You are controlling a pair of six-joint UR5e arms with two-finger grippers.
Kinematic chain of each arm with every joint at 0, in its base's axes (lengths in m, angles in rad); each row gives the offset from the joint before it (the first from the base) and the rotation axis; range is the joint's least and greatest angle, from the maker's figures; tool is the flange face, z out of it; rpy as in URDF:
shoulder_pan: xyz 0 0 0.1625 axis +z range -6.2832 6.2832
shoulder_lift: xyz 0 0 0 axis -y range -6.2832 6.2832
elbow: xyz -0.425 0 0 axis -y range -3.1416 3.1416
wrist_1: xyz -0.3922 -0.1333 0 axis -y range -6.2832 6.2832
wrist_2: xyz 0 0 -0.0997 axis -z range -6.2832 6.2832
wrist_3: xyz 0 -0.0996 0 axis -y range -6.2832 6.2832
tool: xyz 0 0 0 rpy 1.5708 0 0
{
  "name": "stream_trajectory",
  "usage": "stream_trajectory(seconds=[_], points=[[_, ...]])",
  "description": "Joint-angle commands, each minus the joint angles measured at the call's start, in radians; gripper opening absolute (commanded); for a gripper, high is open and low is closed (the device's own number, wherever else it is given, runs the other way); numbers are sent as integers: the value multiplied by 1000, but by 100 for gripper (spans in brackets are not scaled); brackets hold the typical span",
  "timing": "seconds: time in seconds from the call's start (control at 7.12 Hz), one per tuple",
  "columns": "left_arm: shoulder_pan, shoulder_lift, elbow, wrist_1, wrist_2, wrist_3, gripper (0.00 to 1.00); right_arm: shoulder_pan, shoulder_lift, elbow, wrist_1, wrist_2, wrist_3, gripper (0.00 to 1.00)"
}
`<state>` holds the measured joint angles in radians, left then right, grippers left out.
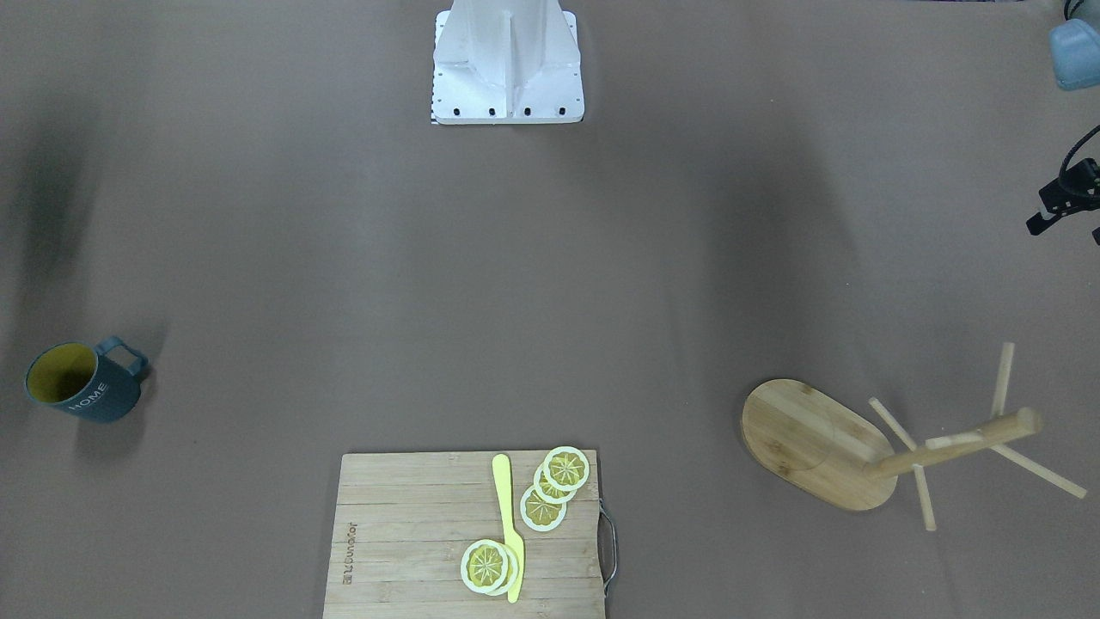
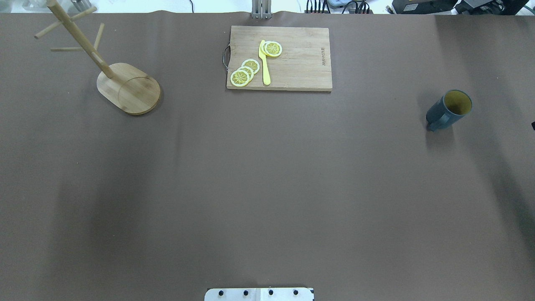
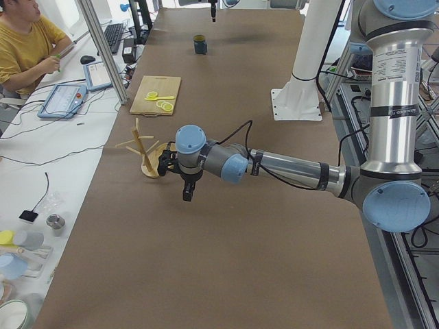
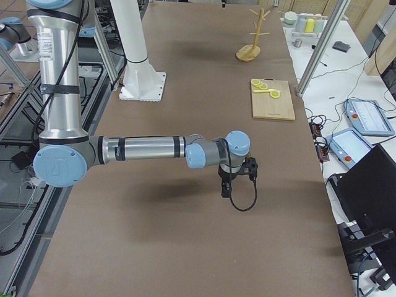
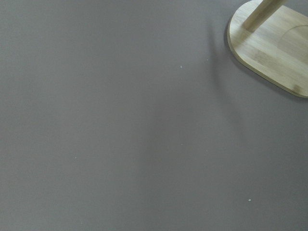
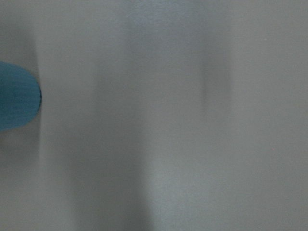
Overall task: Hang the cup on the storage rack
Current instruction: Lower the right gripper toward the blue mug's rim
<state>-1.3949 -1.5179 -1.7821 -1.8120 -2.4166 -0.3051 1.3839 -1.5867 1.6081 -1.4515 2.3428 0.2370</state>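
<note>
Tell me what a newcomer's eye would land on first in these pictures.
Probably the cup, dark with a yellow inside, standing alone on the robot's right side of the table. Opposite it, at the far left corner, stands the bamboo storage rack, its pegs bare. Between them, at the far edge, a cutting board carries lemon slices and a yellow knife.

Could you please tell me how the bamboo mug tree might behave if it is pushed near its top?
The mug tree probably tips rather than slides: its post is tall and stands at one end of the oval base. Slim bamboo, so likely light and rigid. The thin pegs might snap if knocked hard.
</note>
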Motion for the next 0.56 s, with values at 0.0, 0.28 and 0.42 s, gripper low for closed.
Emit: stream_trajectory(seconds=[0.0, 0.28, 0.42], points=[[-88, 2, 65, 0, 33, 17, 98, 93, -19, 9, -1, 45, -1, 100], [-90, 4, 73, 3, 40, 17, 98, 96, -15, 45, 0, 137, 1, 100], [-90, 5, 87, 0, 39, 15, 98, 95, -21, 24, 2, 138, 1, 100]])
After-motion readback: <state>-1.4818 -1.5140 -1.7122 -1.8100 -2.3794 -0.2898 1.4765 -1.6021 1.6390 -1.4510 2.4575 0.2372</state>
